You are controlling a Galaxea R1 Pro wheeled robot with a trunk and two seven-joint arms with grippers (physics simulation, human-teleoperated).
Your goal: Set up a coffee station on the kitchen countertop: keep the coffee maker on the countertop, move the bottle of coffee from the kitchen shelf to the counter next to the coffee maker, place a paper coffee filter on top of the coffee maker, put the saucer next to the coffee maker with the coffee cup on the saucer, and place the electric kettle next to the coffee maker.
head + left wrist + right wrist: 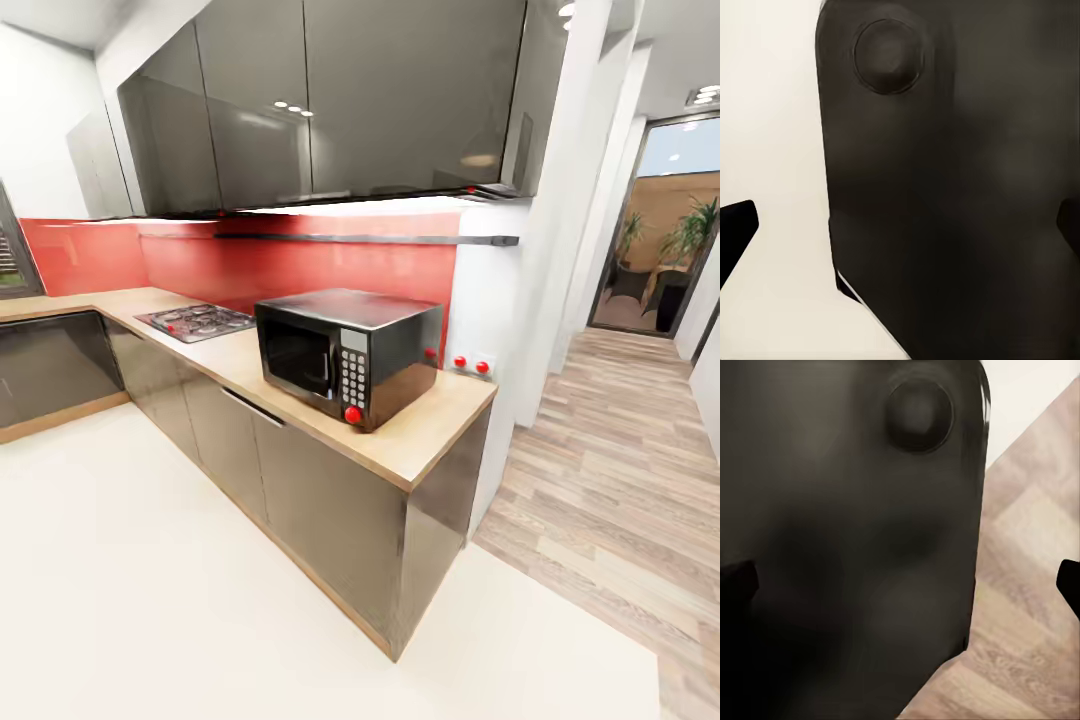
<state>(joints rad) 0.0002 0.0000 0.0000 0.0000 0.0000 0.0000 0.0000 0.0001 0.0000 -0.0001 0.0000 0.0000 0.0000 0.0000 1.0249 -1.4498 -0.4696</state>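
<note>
Kitchen corner seen on the way, with none of the coffee things on show.

From where I stood, the wooden countertop (420, 440) ran its long axis from about 10 o'clock down to 4 o'clock, ending at a white wall. A black microwave (345, 352) sat near that end, its door and keypad turned toward 7 o'clock, and a gas hob (195, 321) lay further back at 10 o'clock. A thin shelf (365, 239) crossed the red backsplash (300, 265) beneath dark wall cupboards (330, 100). Wood flooring (610, 480) led off toward 1 o'clock. The left wrist view showed a dark rounded panel (952, 195) over pale floor, with fingertips (735, 229) at opposite edges, set wide apart and holding nothing. The right wrist view showed a similar panel (847, 547) over wood flooring, its fingertips (1070, 585) likewise spread and empty.
</note>
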